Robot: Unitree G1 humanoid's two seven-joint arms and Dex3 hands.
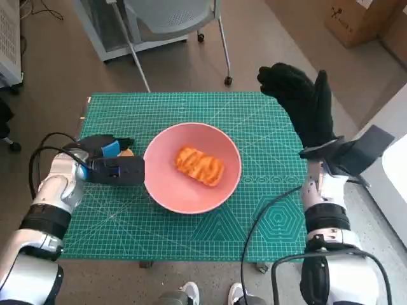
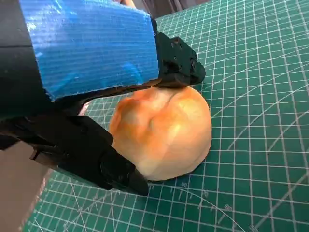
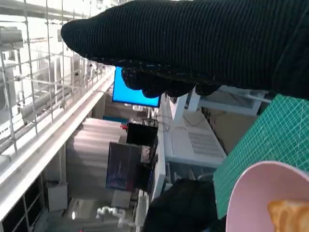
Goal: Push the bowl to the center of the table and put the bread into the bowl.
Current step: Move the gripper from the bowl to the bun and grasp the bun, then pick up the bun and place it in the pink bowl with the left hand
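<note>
Two breads were in the scene: one pastry point(image 1: 200, 165) lay inside the pink bowl point(image 1: 165, 190), and a second round bun point(image 2: 164, 130) sat on the green mat point(image 1: 267, 127) at the bowl's 9 o'clock, just beside its rim. The bowl was near the middle of the table, so the push part looked done. Bread-in-bowl looked done for the pastry; the bun was still on the mat, in the left hand.

Left hand point(image 1: 108, 162), blue tape on its back, was at the bun: in the left wrist view its black fingers point(image 2: 181, 65) lay over the top of the bun and another black part came in under the near side. It looked like a grasp from both sides, bun not lifted, still resting on the mat. In the head view the bun was mostly hidden under the hand; only a small orange edge showed.

Right hand point(image 1: 305, 101), gloved, was raised at the bowl's 2 o'clock over the table's far right corner, well apart from the bowl, holding nothing, fingers loosely spread. Right wrist view showed the glove, the bowl's rim and a bit of the pastry.

Judgement: if the bun counts as the bread, what was left was lift, carry toward 3 o'clock, and drop it next to the pastry. Risk: squashing the soft bun.
</note>
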